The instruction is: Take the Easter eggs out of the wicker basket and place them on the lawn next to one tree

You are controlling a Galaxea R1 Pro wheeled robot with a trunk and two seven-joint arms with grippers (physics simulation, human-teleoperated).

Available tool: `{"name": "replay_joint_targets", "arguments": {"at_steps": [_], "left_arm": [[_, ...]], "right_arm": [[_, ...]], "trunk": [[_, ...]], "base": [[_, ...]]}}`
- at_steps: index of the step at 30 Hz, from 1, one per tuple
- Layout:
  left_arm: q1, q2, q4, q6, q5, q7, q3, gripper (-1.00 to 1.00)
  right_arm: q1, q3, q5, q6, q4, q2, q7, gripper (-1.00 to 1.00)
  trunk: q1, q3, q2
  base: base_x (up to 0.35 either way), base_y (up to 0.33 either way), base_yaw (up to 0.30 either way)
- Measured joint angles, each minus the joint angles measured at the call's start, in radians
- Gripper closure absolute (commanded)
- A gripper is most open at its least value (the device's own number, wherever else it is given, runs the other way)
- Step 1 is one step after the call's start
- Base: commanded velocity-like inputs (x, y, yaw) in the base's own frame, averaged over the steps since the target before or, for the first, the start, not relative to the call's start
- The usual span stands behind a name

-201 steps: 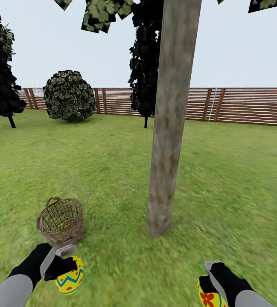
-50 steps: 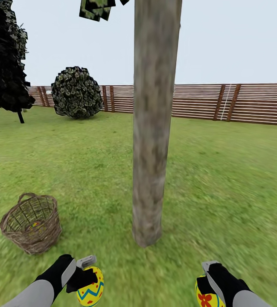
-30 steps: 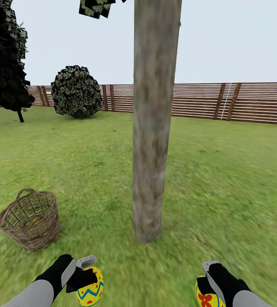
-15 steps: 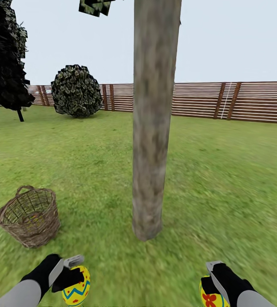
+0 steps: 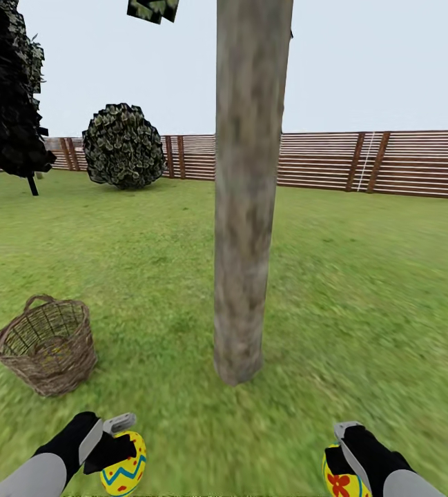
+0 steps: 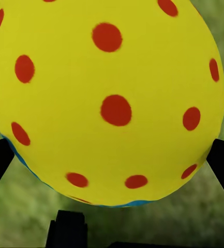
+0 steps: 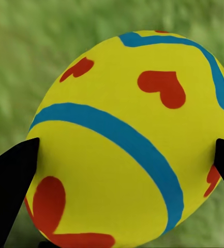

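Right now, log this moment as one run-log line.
left gripper: shut on egg | right gripper: shut on second egg | tree: ahead | wicker basket: on lawn, left of tree

The head camera is looking forward and down from standing height across the lawn (image 5: 362, 290), facing the tree (image 5: 248, 207) close ahead. Each wrist camera is peering along its pincer, very near 1 egg (image 6: 106, 98) (image 7: 137, 160), sharing blurred grass.

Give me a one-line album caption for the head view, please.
Both grippers carry patterned yellow eggs toward a grey-brown tree trunk, brown woven wicker basket standing nearby on green lawn.
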Motion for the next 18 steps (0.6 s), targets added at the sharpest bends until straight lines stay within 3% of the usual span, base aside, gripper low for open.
{"name": "replay_joint_targets", "arguments": {"at_steps": [18], "left_arm": [[0.000, -0.005, 0.000, 0.000, 0.000, 0.001, 0.000, 1.00]], "right_arm": [[0.000, -0.002, -0.002, 0.000, 0.000, 0.002, 0.000, 1.00]], "trunk": [[0.069, -0.056, -0.126]], "base": [[0.000, 0.000, 0.000]]}}
